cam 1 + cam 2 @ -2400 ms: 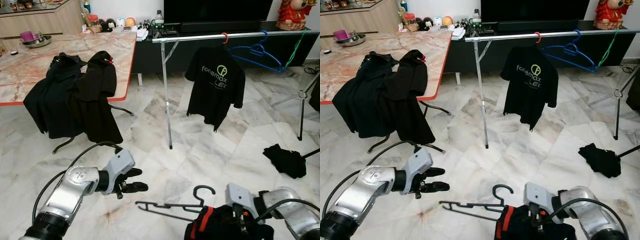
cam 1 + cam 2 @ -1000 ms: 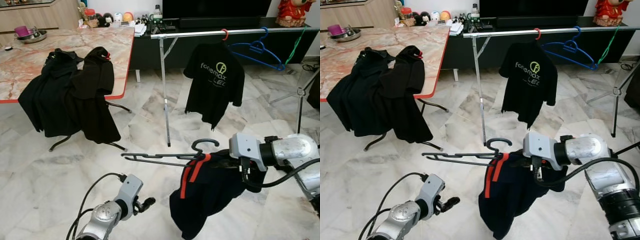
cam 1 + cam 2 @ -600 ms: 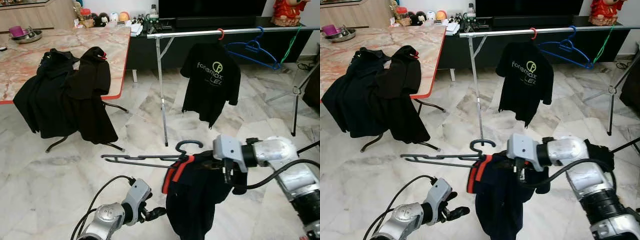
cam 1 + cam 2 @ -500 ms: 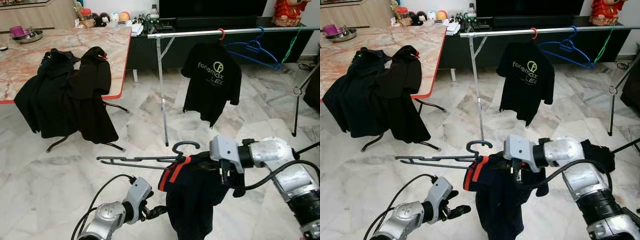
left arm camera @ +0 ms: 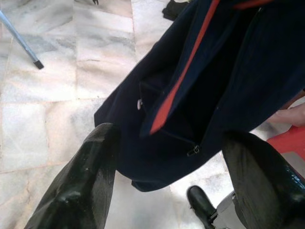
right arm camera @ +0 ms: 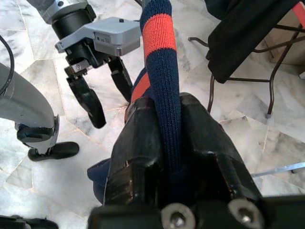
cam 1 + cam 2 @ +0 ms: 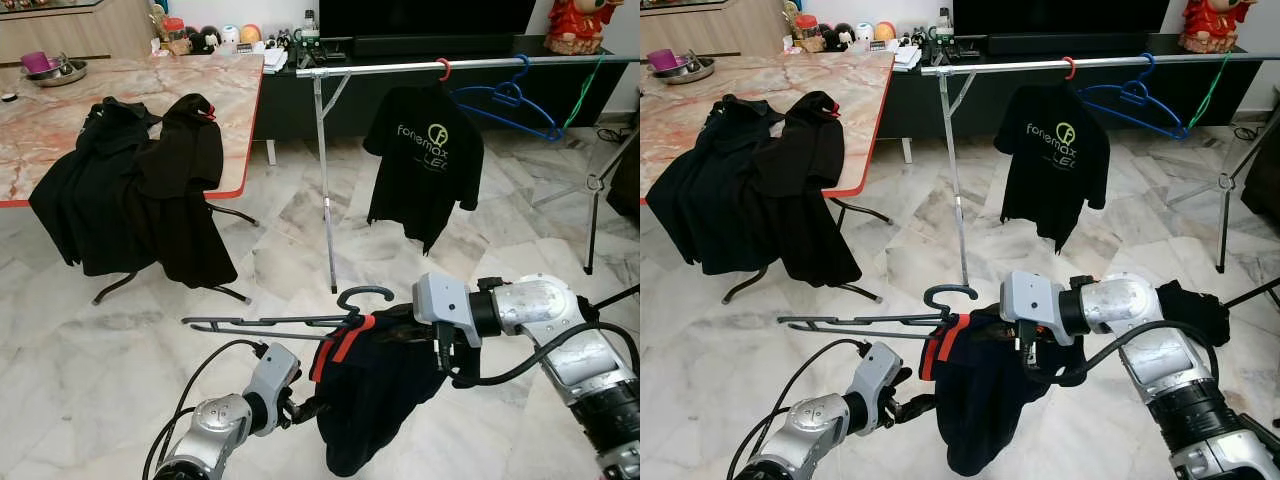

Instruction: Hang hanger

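Note:
A black hanger (image 7: 270, 322) lies level in the air, its hook (image 7: 365, 295) pointing up. From it hangs a navy garment (image 7: 365, 400) with an orange-red collar band (image 6: 159, 28). My right gripper (image 7: 408, 326) is shut on the garment's collar at the hanger's neck; the right wrist view has both fingers (image 6: 205, 138) pressed on the knit band. My left gripper (image 7: 303, 408) sits low beside the garment's left edge, open, with the navy cloth (image 5: 214, 86) ahead of its spread fingers (image 5: 81, 181). Farther back stands the metal clothes rail (image 7: 400, 68).
On the rail hang a black printed T-shirt (image 7: 425, 160), blue hangers (image 7: 510, 100) and a green one (image 7: 590, 85). Black clothes (image 7: 130, 190) drape over the marble table (image 7: 60, 110) at left. A tripod leg (image 7: 598, 190) stands at right. Marble floor lies between me and the rail.
My right gripper has lifted the hanger and garment higher and carried them left. My left arm has dropped low and moved in toward the garment's edge.

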